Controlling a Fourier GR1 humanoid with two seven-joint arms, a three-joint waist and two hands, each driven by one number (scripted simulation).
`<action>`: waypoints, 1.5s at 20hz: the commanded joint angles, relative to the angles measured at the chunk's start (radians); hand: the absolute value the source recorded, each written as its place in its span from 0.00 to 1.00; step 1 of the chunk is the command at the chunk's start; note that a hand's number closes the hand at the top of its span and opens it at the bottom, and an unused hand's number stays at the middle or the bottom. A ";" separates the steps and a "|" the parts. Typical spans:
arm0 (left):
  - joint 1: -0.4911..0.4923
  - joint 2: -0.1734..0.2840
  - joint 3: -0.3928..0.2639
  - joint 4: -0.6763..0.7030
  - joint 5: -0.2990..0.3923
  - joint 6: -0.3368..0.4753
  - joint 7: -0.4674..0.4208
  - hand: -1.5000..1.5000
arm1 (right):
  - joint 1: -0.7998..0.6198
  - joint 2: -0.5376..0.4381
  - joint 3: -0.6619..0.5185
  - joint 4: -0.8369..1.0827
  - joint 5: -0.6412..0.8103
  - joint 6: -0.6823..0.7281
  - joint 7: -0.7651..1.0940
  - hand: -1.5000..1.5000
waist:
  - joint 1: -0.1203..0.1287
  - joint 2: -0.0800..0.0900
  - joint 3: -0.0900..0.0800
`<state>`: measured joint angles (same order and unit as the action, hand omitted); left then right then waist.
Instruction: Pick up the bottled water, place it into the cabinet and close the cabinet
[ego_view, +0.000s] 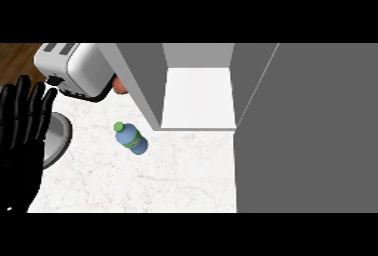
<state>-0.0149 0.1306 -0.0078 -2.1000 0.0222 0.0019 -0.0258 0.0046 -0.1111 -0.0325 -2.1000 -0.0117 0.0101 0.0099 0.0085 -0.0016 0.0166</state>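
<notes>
The left robot hand (22, 130) shows at the view's left edge, black, its fingers straight and spread upward, holding nothing. Its lower part runs off the bottom-left corner. The right robot hand is not in view.

To the right of that hand, well apart from it, the bottled water (131, 138) stands upright on the desk (148, 185), a blue plastic bottle with a green cap and a green band. The desk is white marble with faint grey veins.

Just behind the hand's fingers a round grey plate (57, 140) is half hidden. Above it stands a shiny silver toaster (74, 67) with a black base. A small orange-brown thing (119, 86) peeks out between the toaster and the cabinet; too little shows to tell what it is.

The cabinet (199, 95) stands open just right of the bottle, with grey walls and a white shelf inside. Its flat grey door (310, 130) fills the view's right side and is cut off at the edge.
</notes>
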 joint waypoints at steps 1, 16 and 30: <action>0.017 0.024 -0.012 -0.061 0.037 -0.058 0.034 0.00 | 0.039 0.017 0.033 -0.042 0.016 0.006 -0.001 0.00 | -0.008 0.000 -0.017; 0.082 -0.003 -0.065 0.083 0.471 -0.183 0.351 0.00 | 0.372 0.067 0.130 -0.211 -0.319 0.108 0.178 0.00 | -0.015 0.000 -0.017; 0.271 0.012 0.007 0.077 0.470 -0.332 0.256 0.00 | 0.492 0.087 0.209 -0.200 -0.256 0.159 0.052 0.00 | -0.009 0.000 -0.017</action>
<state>0.2004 0.1472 -0.0163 -2.0352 0.4984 -0.2844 0.2716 0.4829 -0.0252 0.1620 -2.3014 -0.2796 0.1497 0.0844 -0.0026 -0.0017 0.0002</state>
